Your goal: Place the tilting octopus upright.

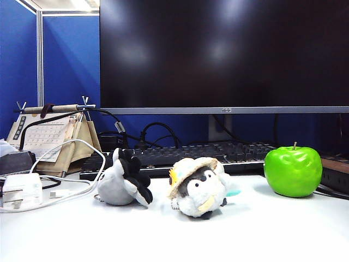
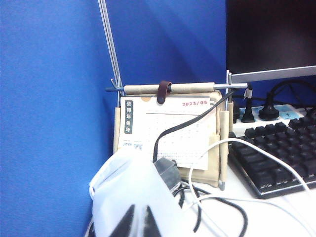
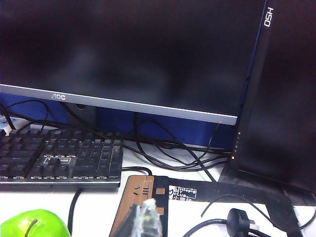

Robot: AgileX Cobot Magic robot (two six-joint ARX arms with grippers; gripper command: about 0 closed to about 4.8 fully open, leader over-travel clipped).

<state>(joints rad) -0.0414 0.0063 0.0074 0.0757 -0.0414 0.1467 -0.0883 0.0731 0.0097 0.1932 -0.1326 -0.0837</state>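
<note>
The octopus (image 1: 123, 183), a small light-grey plush, lies tipped on its side on the white table. Its black underside and stubby legs face right, toward the penguin plush. It shows only in the exterior view, where neither gripper appears. In the left wrist view my left gripper (image 2: 139, 223) hangs over a white cloth mask, far from the octopus. Its two dark tips stand slightly apart with nothing between them. In the right wrist view my right gripper (image 3: 142, 219) is shut and empty, its taped tips pressed together above a wooden-edged pad.
A penguin plush in a straw hat (image 1: 197, 187) sits beside the octopus, and a green apple (image 1: 293, 170) stands further right. Behind them are a black keyboard (image 1: 180, 155) and a monitor (image 1: 223, 54). A desk calendar (image 1: 49, 136), a white charger (image 1: 22, 190) and loose cables crowd the left.
</note>
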